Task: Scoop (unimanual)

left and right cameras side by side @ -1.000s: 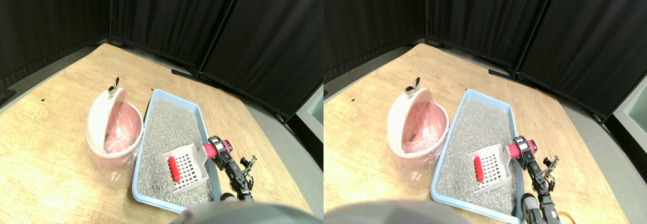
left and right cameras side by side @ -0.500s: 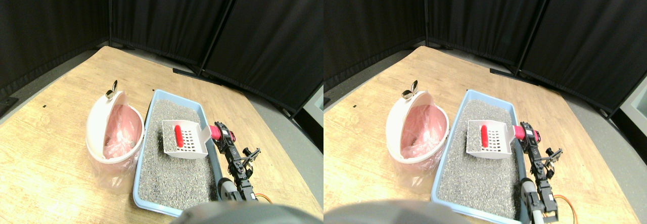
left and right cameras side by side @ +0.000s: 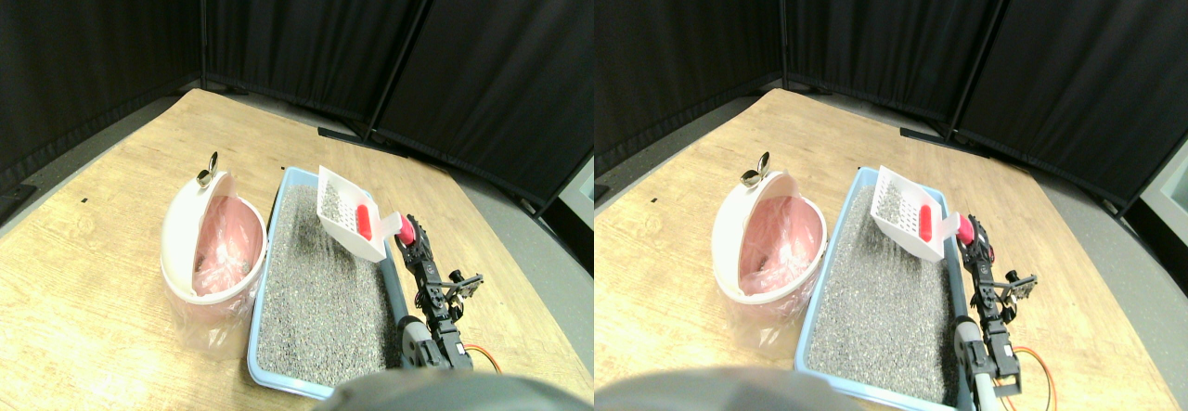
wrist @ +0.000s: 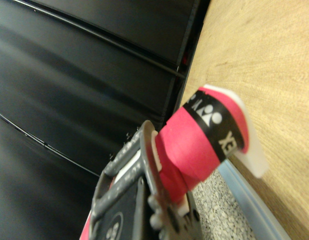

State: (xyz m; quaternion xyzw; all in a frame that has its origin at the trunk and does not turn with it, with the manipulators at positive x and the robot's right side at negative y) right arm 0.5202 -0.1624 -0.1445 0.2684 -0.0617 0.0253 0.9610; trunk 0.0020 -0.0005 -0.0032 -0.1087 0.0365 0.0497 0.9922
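Since the earlier frame, the scoop [left and right cameras side by side: 348, 211] has risen from the litter to the far end of the tray [left and right cameras side by side: 257, 337], carrying a red piece [left and right cameras side by side: 364, 222]; the fingers [left and right cameras side by side: 408, 235] clench its red-wrapped handle [wrist: 194, 147]. Keep it level and carry it toward 9 o'clock, clearing the tray rim, to the open bin [left and right cameras side by side: 212, 244]; the wooden surface [left and right cameras side by side: 102, 207] beyond lies open.

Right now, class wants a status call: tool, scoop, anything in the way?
Right tool on the scoop handle. Scoop raised over the litter tray, red piece inside. Bin open beside tray; nothing between.
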